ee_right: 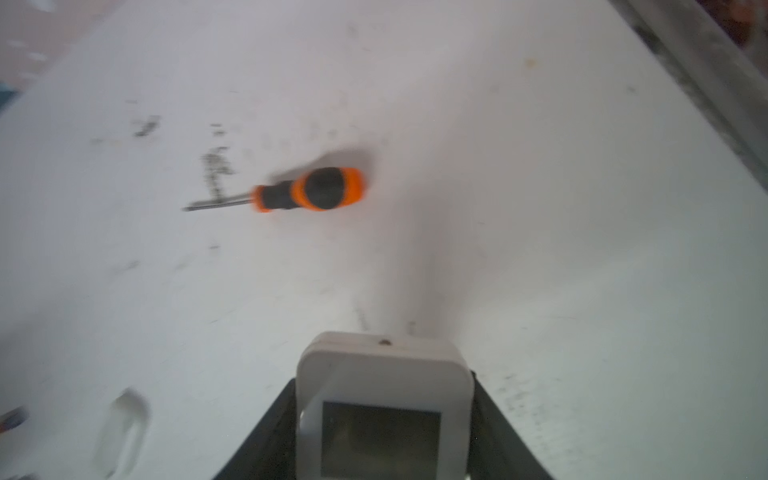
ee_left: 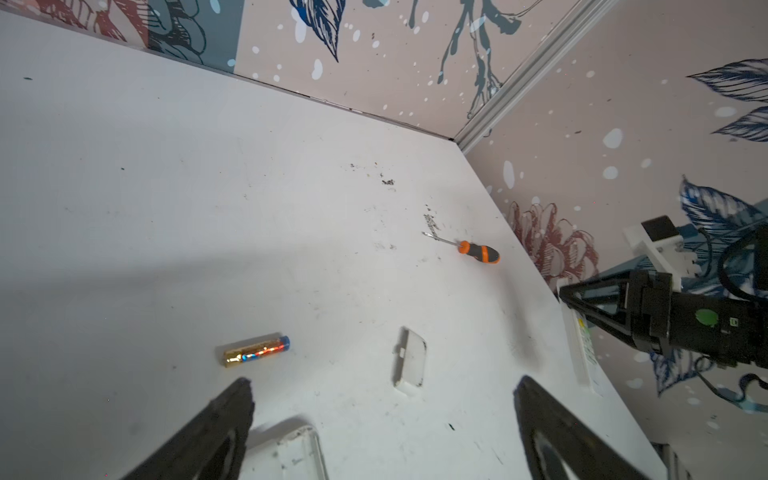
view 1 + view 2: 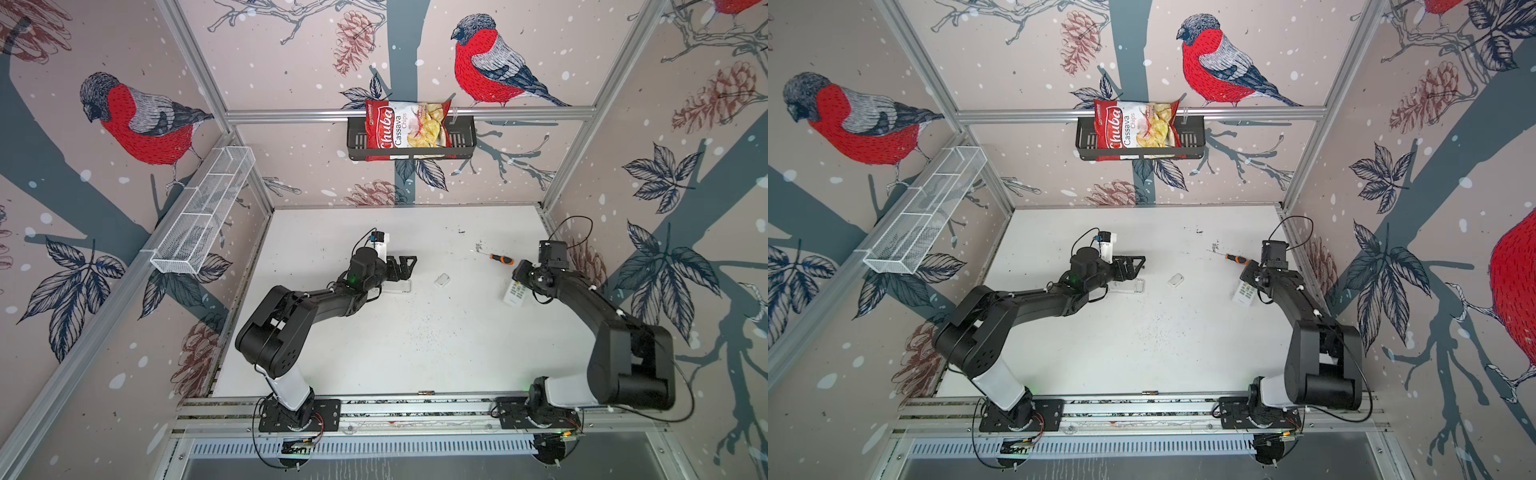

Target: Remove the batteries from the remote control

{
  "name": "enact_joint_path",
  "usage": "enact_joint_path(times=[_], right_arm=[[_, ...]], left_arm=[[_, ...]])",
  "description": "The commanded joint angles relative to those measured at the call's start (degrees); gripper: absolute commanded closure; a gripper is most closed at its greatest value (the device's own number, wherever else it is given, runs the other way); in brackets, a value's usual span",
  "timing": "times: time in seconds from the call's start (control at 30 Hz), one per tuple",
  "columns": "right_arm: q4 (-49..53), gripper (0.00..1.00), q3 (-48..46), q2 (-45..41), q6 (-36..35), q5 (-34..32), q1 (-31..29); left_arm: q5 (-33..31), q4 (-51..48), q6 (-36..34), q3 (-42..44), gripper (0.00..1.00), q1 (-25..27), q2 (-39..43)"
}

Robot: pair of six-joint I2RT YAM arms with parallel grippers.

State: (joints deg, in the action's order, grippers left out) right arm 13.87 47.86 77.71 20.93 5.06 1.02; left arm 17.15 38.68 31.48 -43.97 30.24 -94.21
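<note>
My right jaws are closed on the remote control, one finger against each long side. In the right wrist view it fills the lower middle of the frame, its rounded end and a dark square window pointing away from me. In both top views the remote control is right of centre above the white worktop, button side up. It hangs clear of the surface.

My left jaws are spread wide and hold nothing. In the left wrist view one battery, gold with blue and red marks, lies on its side in the lower left of the frame. It is just beyond the tip of one finger, outside the gap and not touching it. The small white battery cover lies flat in the lower middle, in line with the gap between my fingers but ahead of the tips. A clear plastic piece lies at the bottom edge beneath the jaws.

The orange-and-black screwdriver lies just past the remote control, apart from it.

At the bottom middle of both top views, on the near edge of the worktop by the rail, lies a small dark cylinder with a gold band. It looks like a second battery, well apart from both jaws.
</note>
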Motion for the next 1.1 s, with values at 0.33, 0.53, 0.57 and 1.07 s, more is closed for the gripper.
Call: enact_joint_path(times=[0.33,0.53,0.57,1.07], right_arm=[[-19.0,0.59,5.6,-0.8,-4.0,31.8,-17.4],[-20.1,0.59,13.6,6.7,-7.4,40.5,-26.5],[-21.1,0.59,14.3,7.7,-7.6,41.6,-27.7],[-31.7,0.59,23.8,19.2,-4.8,55.8,-31.9]], left_arm=[[8.2,-0.1,-0.3,13.7,0.04,-1.5,26.5],[13.2,0.5,0.4,16.4,0.05,-3.4,34.5],[13.2,-0.5,0.0,16.0,0.05,-3.5,35.2],[18.3,14.9,2.7,16.0,0.05,-5.5,26.4]])
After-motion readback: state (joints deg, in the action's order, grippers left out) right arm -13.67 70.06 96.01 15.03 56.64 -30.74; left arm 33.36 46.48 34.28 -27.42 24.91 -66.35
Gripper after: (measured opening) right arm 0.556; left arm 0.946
